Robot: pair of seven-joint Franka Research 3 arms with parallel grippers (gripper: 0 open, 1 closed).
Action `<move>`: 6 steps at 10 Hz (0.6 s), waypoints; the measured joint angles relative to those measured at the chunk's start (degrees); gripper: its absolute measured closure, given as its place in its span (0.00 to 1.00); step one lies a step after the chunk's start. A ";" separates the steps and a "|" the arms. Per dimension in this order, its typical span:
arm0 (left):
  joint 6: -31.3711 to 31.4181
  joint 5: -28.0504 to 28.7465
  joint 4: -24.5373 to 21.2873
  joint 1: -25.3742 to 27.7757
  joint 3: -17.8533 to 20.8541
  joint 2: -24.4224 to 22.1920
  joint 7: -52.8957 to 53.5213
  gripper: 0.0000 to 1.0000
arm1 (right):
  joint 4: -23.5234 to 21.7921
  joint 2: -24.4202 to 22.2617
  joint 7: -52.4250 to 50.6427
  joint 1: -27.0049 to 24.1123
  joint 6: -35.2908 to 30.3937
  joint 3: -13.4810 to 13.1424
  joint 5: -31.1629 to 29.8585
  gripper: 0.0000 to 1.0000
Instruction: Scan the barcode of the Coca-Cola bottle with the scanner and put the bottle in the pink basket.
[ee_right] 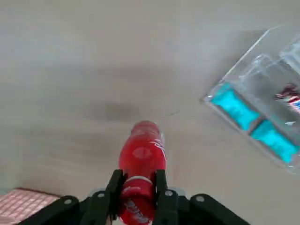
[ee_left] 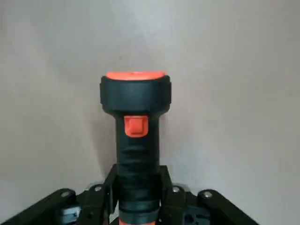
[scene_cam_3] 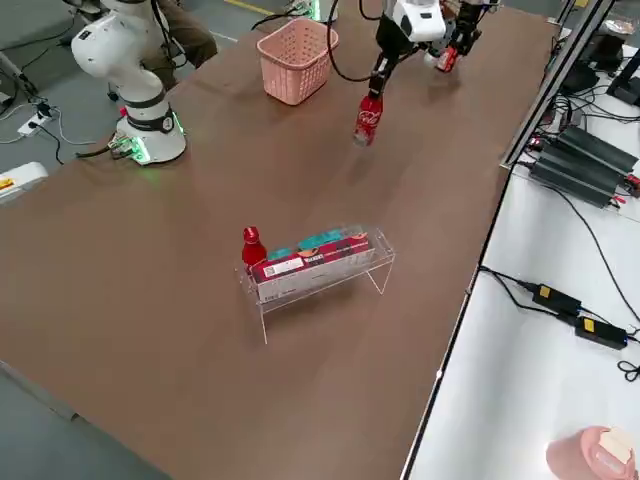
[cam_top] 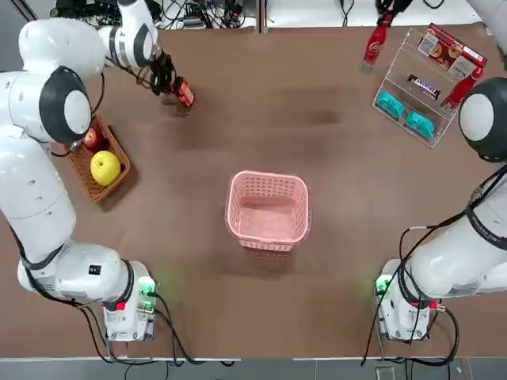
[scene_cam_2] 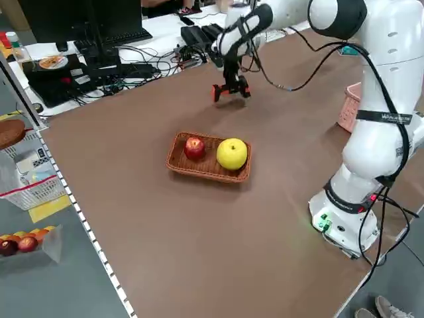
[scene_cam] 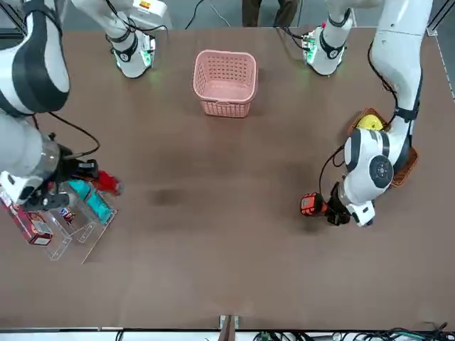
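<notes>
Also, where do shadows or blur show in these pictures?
Right wrist view: the Coca-Cola bottle is blurred, and a soft dark shadow lies on the table beyond it. Left wrist view: the scanner is sharp. Top view: a faint shadow patch lies beyond the pink basket.

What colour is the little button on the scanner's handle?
Orange-red, on the black scanner held by the left gripper; clearest in the left wrist view.

Overhead and front cameras both take in the whole brown table [cam_top: 261, 119] and pale pink lattice basket [cam_top: 268, 210]; side cameras look diagonally; wrist cameras sit close behind each tool.
</notes>
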 joint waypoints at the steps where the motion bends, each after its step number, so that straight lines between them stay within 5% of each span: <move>1: -2.22 -2.20 3.60 -0.29 -1.02 -0.14 -3.49 0.63 | -1.15 0.04 0.00 -0.13 0.51 -0.35 2.13 0.67; 6: -3.71 -11.54 11.31 -4.71 -3.03 1.48 -12.13 0.63 | -10.13 0.07 9.08 5.23 16.32 0.00 15.99 0.67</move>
